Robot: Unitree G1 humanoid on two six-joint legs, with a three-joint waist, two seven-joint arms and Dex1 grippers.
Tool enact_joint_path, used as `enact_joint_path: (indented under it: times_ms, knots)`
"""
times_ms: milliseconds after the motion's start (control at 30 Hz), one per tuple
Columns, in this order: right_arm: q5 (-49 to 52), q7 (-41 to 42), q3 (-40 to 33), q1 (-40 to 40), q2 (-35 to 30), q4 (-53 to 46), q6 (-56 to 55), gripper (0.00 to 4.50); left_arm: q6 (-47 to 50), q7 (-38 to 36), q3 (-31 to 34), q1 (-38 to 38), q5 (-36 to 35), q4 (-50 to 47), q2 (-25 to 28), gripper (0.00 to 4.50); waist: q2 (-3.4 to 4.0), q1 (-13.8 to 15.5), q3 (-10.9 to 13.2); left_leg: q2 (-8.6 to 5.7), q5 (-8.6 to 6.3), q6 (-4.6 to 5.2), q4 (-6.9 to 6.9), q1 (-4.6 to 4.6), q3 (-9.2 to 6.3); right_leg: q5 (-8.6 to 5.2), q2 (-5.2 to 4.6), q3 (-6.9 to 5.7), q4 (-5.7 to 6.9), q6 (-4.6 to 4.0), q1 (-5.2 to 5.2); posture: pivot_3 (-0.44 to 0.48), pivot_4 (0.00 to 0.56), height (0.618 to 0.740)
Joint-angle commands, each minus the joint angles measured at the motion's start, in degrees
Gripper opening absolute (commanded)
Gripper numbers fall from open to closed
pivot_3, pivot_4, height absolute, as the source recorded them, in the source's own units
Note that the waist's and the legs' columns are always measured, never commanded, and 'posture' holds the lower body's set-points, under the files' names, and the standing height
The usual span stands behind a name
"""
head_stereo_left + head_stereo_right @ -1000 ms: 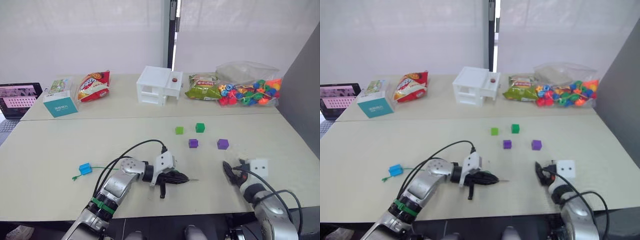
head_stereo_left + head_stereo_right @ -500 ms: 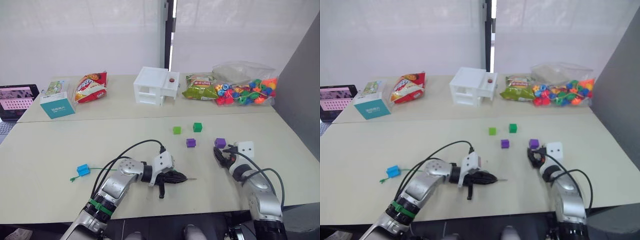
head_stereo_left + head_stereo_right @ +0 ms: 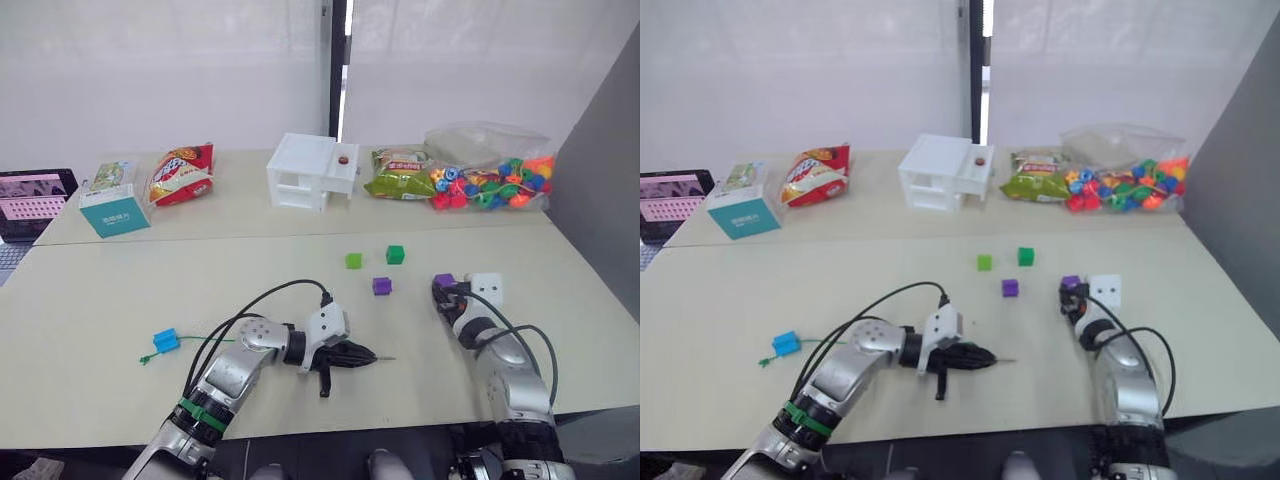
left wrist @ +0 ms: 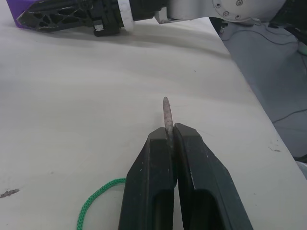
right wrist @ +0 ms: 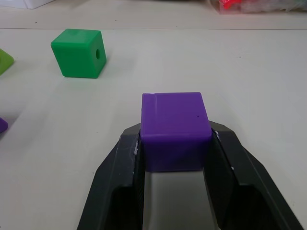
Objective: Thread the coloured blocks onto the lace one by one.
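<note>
straddling a purple block (image 5: 175, 130) on the table with the right gripper (image 5: 175, 158), fingers against both sides; pinching the lace (image 4: 98, 206) tip in the shut left gripper (image 4: 171, 136). risking a hole turned away from the needle, or a slipped cube. revealing the bore in the dark green block (image 5: 78, 52) from the right wrist, not the head views.

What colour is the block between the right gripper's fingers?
Purple; the block sits between the right gripper fingers, clearest in the right wrist view.
</note>
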Motion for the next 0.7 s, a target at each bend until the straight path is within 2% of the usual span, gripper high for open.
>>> enact_joint_path:
  times_ms: [33, 200, 400, 567, 700]
  knots:
    - [1.0, -0.6, 0.9, 5.4, 1.3, -6.1, 1.9, 1.15, -1.4, -0.6, 0.0, 0.0, -0.9, -1.7, -0.4, 0.0, 0.01, 0.1, 0.0, 0.0, -0.02, 0.03, 0.0, 0.0, -0.03, 0.0, 0.0, -0.01, 0.04, 0.0, -0.01, 0.0, 0.15, 0.74]
    - [3.6, -1.5, 2.1, 20.0, 2.7, -25.0, 9.4, 1.15, -3.0, 0.0, 0.2, 0.1, -0.8, -1.1, -1.5, 0.0, 0.05, 1.4, 0.0, -0.01, -0.07, 0.11, -0.14, -0.09, -0.07, 0.0, -0.01, -0.04, -0.04, 0.01, -0.12, 0.0, 0.15, 0.74]
    - [7.4, -1.2, 4.9, 33.1, 2.4, -40.1, 17.4, 1.15, -3.9, -0.7, 1.1, 0.5, -1.9, -0.2, -2.1, 0.0, 0.06, 1.4, 0.0, -0.01, -0.07, 0.1, -0.17, -0.06, -0.03, -0.01, -0.01, -0.04, -0.2, 0.02, -0.03, 0.0, 0.15, 0.74]
    - [8.5, -3.1, 7.0, 38.9, 3.7, -45.7, 21.1, 1.15, -4.0, -0.9, 1.1, 0.6, -2.4, 0.1, -2.9, 0.0, 0.07, 2.1, 0.0, 0.0, -0.06, 0.1, -0.19, -0.07, -0.15, -0.03, 0.01, -0.16, -0.17, 0.01, -0.02, 0.0, 0.15, 0.74]
    - [9.0, -3.7, 8.1, 39.7, 4.6, -46.3, 22.3, 1.15, -4.0, -0.9, 0.6, 0.5, -2.5, 0.5, -3.5, 0.0, 0.07, 2.6, 0.0, 0.04, -0.04, 0.06, -0.5, -0.04, -0.35, -0.06, 0.06, -0.34, -0.18, -0.06, -0.06, 0.0, 0.15, 0.74]
